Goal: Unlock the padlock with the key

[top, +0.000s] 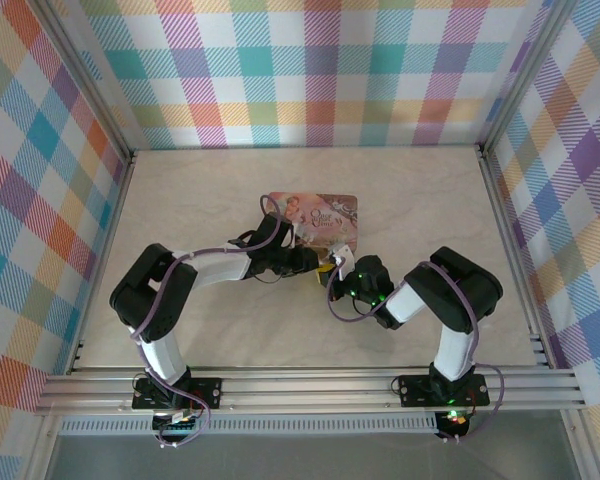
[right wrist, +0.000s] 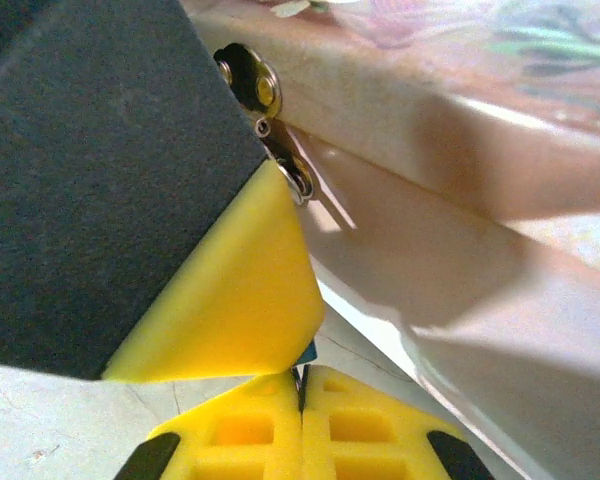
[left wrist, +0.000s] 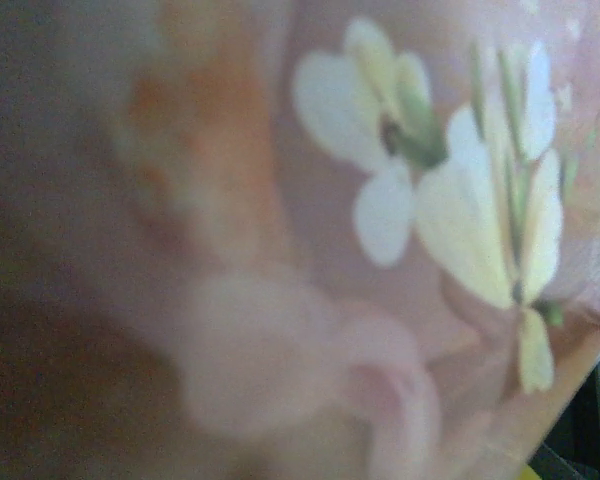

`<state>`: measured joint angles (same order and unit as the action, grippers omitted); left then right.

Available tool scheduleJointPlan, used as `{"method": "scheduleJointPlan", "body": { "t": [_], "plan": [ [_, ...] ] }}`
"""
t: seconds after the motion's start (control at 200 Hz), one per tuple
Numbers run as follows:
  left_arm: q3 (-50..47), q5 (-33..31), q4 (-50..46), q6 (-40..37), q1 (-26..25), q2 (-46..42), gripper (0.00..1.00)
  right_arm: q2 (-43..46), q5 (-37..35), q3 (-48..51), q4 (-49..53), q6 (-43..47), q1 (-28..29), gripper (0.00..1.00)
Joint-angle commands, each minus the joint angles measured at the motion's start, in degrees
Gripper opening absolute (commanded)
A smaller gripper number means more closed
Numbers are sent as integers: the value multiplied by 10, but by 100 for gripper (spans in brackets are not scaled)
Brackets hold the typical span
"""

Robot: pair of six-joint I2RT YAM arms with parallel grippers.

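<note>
Right wrist view: we list the right gripper (right wrist: 302, 400), its yellow fingers pressed together on something thin, likely the key, near a teal sliver, the padlock (right wrist: 307, 352), just below the pink tin (right wrist: 460, 150) and its metal hasp (right wrist: 250, 85). Tin contents hidden. Left gripper (top: 308, 262) sits at the tin's near edge; we cannot tell its grip. Table (top: 200, 190) lies bare beyond the tin.

Right tool (right wrist: 302, 398) closed tight, left tool (top: 321, 265) alongside.

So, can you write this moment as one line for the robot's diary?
left pincer: at near edge of pink illustrated rectangular tin, jaws unclear | right pincer: shut, beside left | teal speck above it: maybe padlock
</note>
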<state>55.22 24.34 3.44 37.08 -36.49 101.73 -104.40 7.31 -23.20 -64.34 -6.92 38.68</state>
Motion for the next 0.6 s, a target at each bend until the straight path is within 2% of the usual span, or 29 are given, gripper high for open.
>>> {"method": "scheduleJointPlan", "body": {
  "t": [0.0,0.295,0.595],
  "plan": [
    [-4,42,37,11,-6,8,29,-8,9,-2,-57,-15,5,0],
    [-18,42,51,17,0,10,32,-26,8,1,-64,-24,5,0],
    [-38,29,52,21,10,-30,44,-33,2,1,-48,-37,5,0]
  ]
}}
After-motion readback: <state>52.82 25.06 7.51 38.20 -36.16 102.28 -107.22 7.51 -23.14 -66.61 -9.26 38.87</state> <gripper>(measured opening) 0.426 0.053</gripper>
